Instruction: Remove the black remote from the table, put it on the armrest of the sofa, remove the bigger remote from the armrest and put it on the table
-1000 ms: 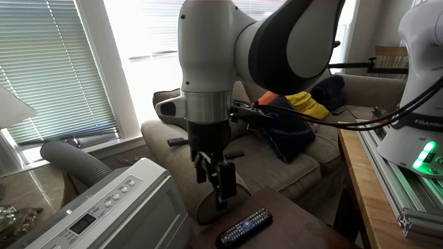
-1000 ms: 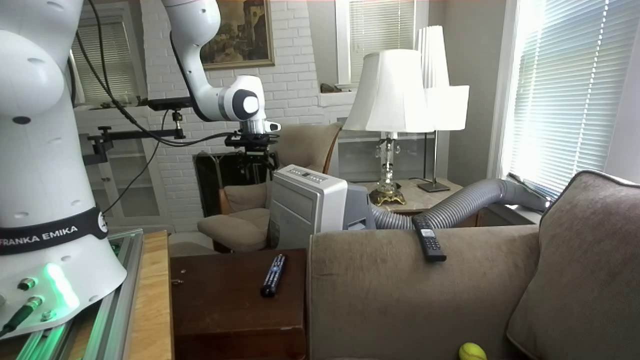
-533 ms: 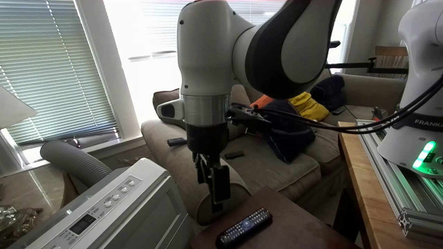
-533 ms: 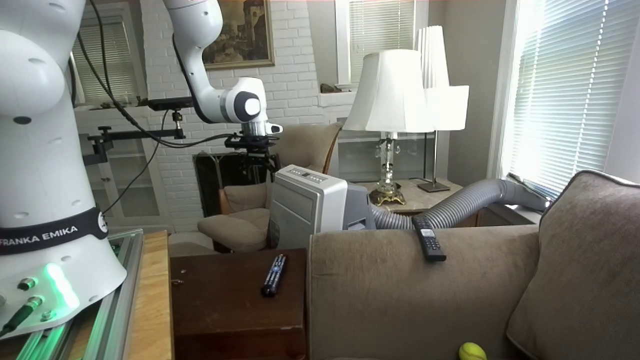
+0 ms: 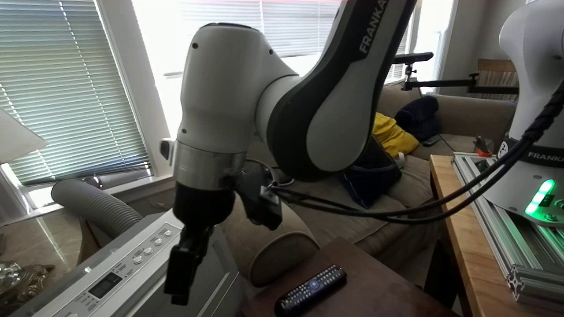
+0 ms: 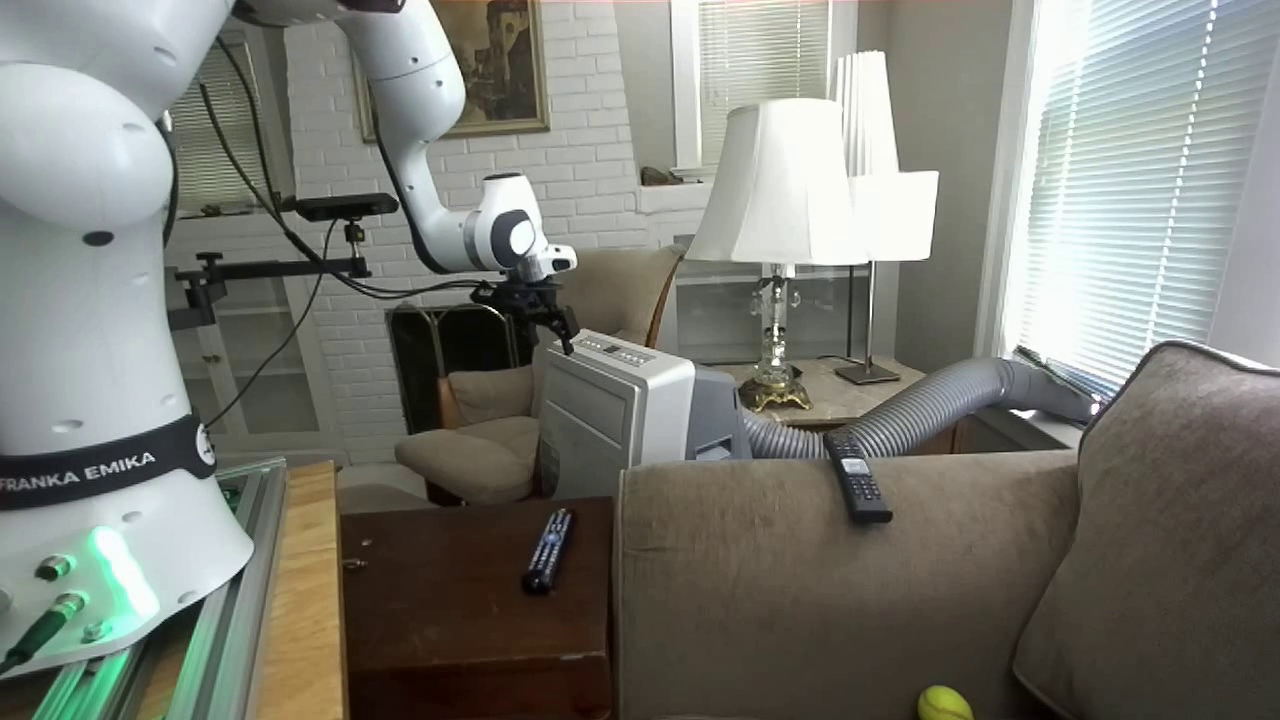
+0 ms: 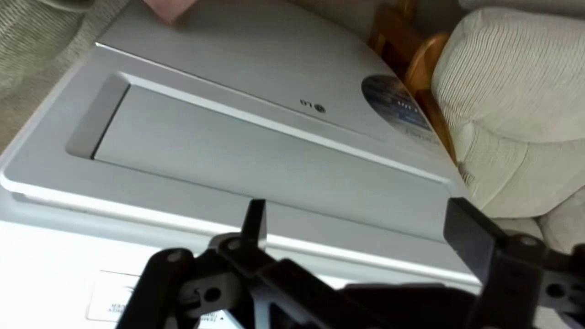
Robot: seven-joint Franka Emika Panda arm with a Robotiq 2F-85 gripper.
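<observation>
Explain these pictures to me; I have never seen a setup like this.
The machine is a robot arm. At its end is a gripper, which works like a simple two-fingered hand.

Two views are taken from outside the robot. The wrist view looks out from the arm itself, past the gripper, at a grey appliance.

In an exterior view you can see the surfaces best: a dark remote with pale buttons lies on the brown table, and a black handset with a small screen lies across the sofa armrest.

The gripper stands open with nothing between its fingers, so nothing is being held.
</observation>
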